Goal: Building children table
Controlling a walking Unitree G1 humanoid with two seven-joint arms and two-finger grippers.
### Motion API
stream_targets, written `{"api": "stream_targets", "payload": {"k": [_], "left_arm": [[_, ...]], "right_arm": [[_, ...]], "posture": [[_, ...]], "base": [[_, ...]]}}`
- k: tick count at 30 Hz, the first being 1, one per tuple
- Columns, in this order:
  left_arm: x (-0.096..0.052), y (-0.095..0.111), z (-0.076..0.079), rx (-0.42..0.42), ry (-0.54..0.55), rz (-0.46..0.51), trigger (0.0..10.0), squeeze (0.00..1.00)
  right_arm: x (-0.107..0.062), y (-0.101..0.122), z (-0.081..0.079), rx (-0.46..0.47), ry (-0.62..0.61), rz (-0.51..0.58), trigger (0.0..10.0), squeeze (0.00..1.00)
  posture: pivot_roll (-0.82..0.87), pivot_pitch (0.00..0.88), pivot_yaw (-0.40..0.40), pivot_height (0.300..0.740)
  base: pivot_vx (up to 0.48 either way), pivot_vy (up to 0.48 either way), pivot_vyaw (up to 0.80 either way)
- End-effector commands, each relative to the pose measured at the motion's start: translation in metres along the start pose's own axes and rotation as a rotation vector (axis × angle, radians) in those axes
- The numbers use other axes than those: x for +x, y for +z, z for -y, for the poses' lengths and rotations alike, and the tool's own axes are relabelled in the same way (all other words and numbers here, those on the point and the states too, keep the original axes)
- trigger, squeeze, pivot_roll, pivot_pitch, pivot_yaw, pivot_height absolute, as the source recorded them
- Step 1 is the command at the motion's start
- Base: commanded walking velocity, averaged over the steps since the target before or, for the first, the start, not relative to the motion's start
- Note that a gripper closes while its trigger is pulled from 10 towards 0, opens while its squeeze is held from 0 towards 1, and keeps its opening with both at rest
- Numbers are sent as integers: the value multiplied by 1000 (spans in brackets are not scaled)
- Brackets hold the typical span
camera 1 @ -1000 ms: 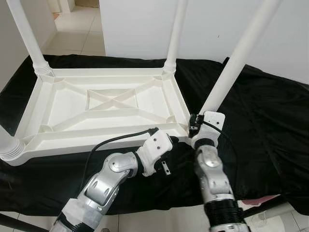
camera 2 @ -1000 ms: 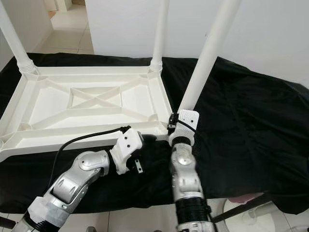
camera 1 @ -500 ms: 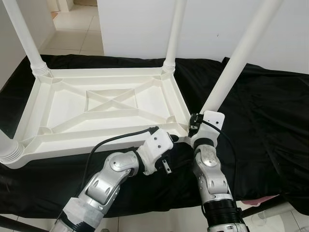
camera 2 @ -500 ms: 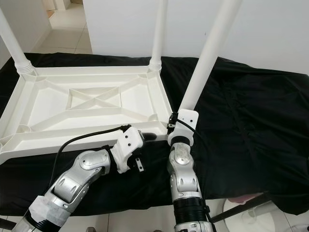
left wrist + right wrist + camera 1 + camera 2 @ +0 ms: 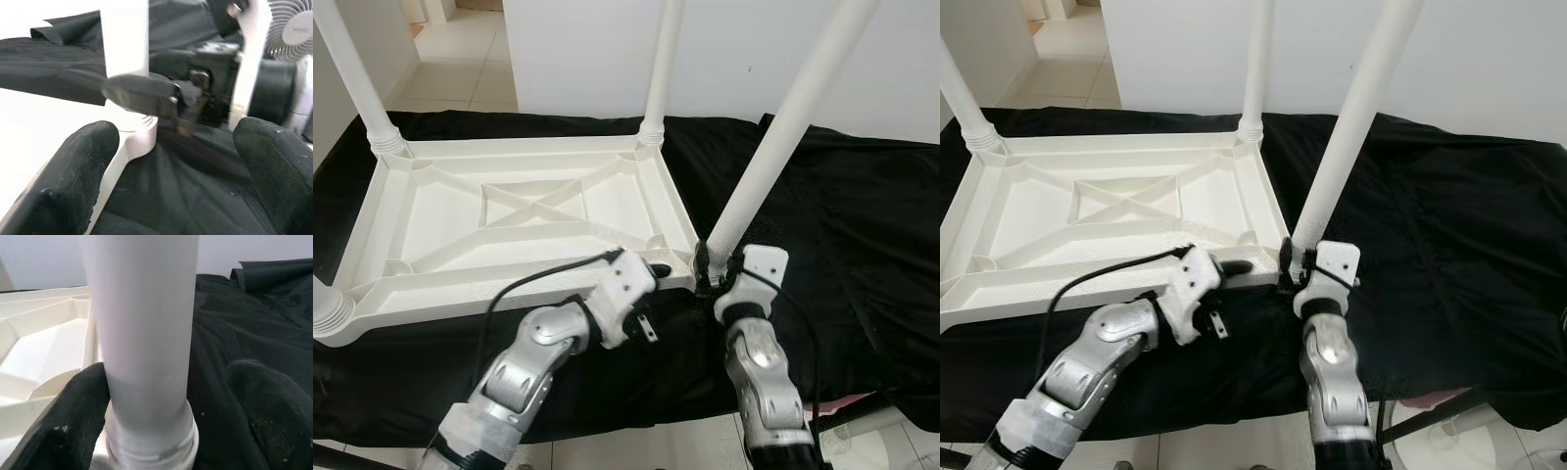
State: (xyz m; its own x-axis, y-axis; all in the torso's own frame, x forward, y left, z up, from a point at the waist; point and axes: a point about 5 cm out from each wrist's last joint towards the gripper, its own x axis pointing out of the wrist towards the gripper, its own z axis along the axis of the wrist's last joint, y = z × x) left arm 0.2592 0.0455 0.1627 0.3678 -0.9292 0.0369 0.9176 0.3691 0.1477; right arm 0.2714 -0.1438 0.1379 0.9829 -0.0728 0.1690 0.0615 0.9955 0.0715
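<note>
Lying upside down on a black cloth [image 5: 842,225], the white table top [image 5: 524,220] has its ribbed underside facing up and its long axis running roughly 9 to 3 o'clock in the left eye view. Legs stand in its corners: far-left leg [image 5: 352,78], far-right leg [image 5: 658,73], and a stub at the near-left corner [image 5: 328,313]. The near-right leg [image 5: 783,137] rises from the 4 o'clock corner and leans toward 1 o'clock. The right gripper [image 5: 713,272] sits at this leg's base; the left gripper [image 5: 656,271] reaches in from 8 o'clock to the table's near rim, just beside that corner.

Right eye view: same layout; left gripper [image 5: 1239,266] tip lies on the near rim, right gripper [image 5: 1295,266] against the leg base.

Left wrist view: two black fingers [image 5: 73,171] spread wide apart, nothing between them. Beyond the gap, the leg socket [image 5: 139,132] and the right gripper's dark mechanism; image blurred.

Right wrist view: fingers [image 5: 73,416] apart, straddling the white leg [image 5: 146,333]. One pad touches the leg; the other stands clear of it. The threaded base [image 5: 151,445] sits in the corner socket.
</note>
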Motion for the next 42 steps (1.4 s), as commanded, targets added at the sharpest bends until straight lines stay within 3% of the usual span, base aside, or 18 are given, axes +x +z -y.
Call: {"api": "stream_targets", "payload": {"k": [1, 4, 9, 12, 16, 23, 25, 27, 30, 35, 40, 42], "left_arm": [[-3, 4, -1, -28, 23, 28, 10000, 0], [-4, 5, -1, -47, 29, 41, 10000, 0], [-15, 2, 9, -82, 5, 14, 10000, 0], [-19, 1, 7, -84, 20, 3, 10000, 0], [-38, -5, -4, -83, 69, -48, 10000, 0], [-63, -10, -20, -51, 115, -142, 10000, 0], [-75, -14, -32, -26, 157, -198, 10000, 0], [-75, -14, -32, -26, 157, -198, 10000, 0], [-93, -16, -47, -7, 193, -254, 10000, 0], [-108, -18, -62, 46, 251, -308, 10000, 0], [-114, -23, -72, 74, 300, -345, 10000, 0], [-121, -32, -77, 94, 324, -401, 10000, 0]], "right_arm": [[-6, 2, 0, -10, 36, 27, 10000, 0], [-10, 2, 0, -19, 59, 37, 10000, 0], [-32, -1, -1, 20, 162, 32, 10000, 0], [-34, -1, -3, 30, 186, 27, 10000, 0], [-38, -4, -9, 51, 279, 5, 10000, 0], [-27, -5, -17, 71, 389, 4, 10000, 0], [-19, -5, -21, 94, 441, 2, 10000, 0], [-19, -5, -21, 94, 441, 2, 10000, 0], [-11, -3, -23, 99, 492, 1, 10000, 0], [-5, -2, -19, 102, 502, 4, 10000, 0], [3, -1, -11, 113, 485, 13, 10000, 0], [8, 0, -6, 112, 461, 26, 10000, 0]], "posture": [[-69, 86, -67, 740], [-69, 86, -67, 740], [-74, 109, -54, 740], [-73, 117, -47, 740], [-69, 124, -39, 740], [-57, 121, -35, 740], [-52, 119, -39, 740], [-52, 119, -39, 740], [-42, 118, -40, 740], [-40, 114, -37, 740], [-42, 113, -36, 740], [-46, 113, -30, 740]], "base": [[0, 0, 0], [0, 0, 0], [0, 0, 0], [0, 0, 0], [0, 0, 0], [0, 0, 0], [0, 0, 0], [0, 0, 0], [0, 0, 0], [0, 0, 0], [0, 0, 0], [0, 0, 0]]}}
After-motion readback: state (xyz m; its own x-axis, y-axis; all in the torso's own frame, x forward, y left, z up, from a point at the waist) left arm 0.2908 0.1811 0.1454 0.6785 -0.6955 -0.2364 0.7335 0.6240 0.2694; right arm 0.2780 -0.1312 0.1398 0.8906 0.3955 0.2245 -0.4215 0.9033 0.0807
